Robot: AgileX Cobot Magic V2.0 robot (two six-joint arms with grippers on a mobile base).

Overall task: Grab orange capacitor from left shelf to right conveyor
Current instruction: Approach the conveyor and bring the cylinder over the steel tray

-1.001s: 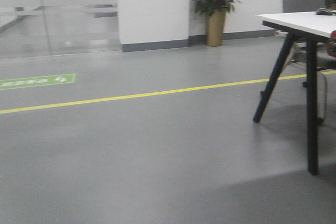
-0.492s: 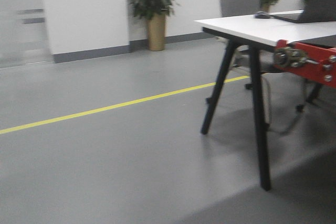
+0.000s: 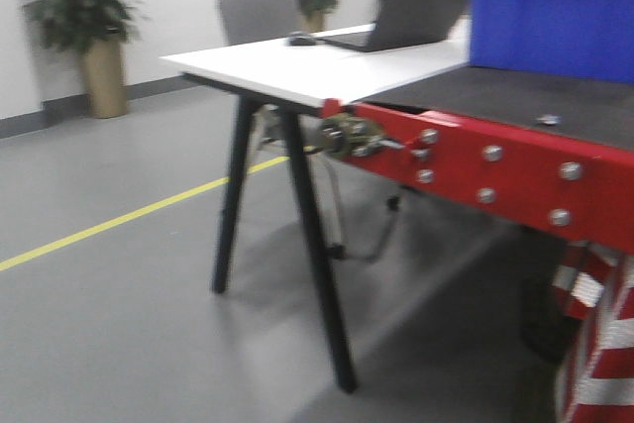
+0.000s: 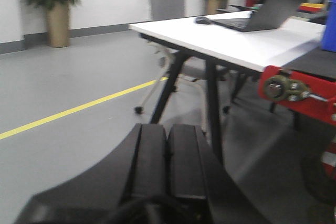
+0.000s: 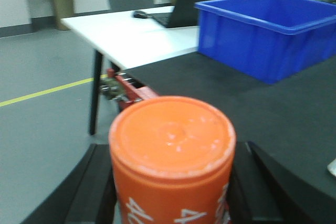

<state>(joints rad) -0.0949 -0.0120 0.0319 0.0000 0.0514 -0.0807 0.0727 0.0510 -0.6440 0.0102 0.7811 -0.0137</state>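
A: At the right wrist, we log the orange capacitor (image 5: 172, 156) clamped by the right gripper (image 5: 173, 203), one black finger against each side. Which way is the belt from it?

B: Ahead and to the right. The right conveyor (image 5: 262, 114) shows dark grey belt beyond the capacitor, and its red frame (image 5: 131, 90) sits just up-left of the cap. As far as we can tell, the piece is near the frame but not yet over the belt. We judge the right arm finishes this. Bare belt lies this side of the blue bin (image 5: 262, 30).

A: Axis?

B: The cap faces the wrist camera, so the long axis stands up between the fingers, crosswise to their squeeze.

A: And the left gripper (image 4: 168, 129)?

B: Fingers pressed together with nothing between them, out over the floor (image 4: 79, 77) and short of the frame.

A: How does the piece look?

B: Bright orange, with a flat cap scuffed pale round the rim. There are white numerals on the side, and we can read only "4"s. The body is round, so we judge it would roll if laid on its side.
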